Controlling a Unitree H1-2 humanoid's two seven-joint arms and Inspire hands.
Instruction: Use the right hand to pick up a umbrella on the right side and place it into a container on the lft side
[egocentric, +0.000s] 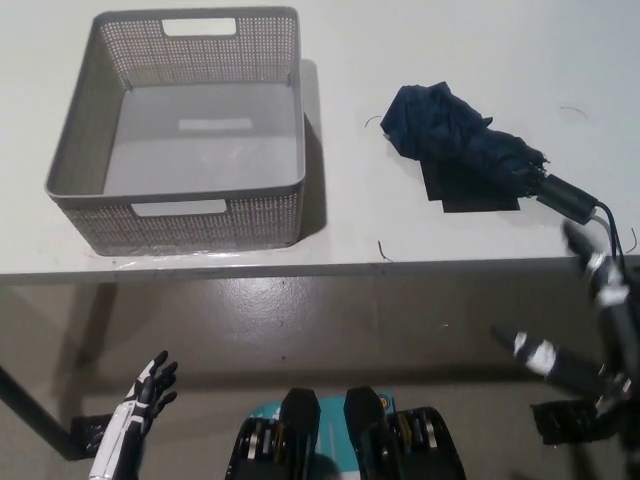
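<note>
Reach step, nothing grasped: right robot hand (590, 320) spread open, empty, near the handle of the folded navy umbrella (470, 150) lying on the bench (350, 230), right side. Next: moving over the table, still open (mesh basket (180, 215) waits left). Left robot hand (150, 385) idle, open, low left.

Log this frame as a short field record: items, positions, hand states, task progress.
container: grey mesh basket, table's left side, nothing inside
umbrella: dark blue, folded, lying on table's right side, handle toward the right edge
right hand: black, open, above the table edge near the handle, not touching
left hand: white, open, resting at lower left
progress: umbrella not yet picked up
</note>
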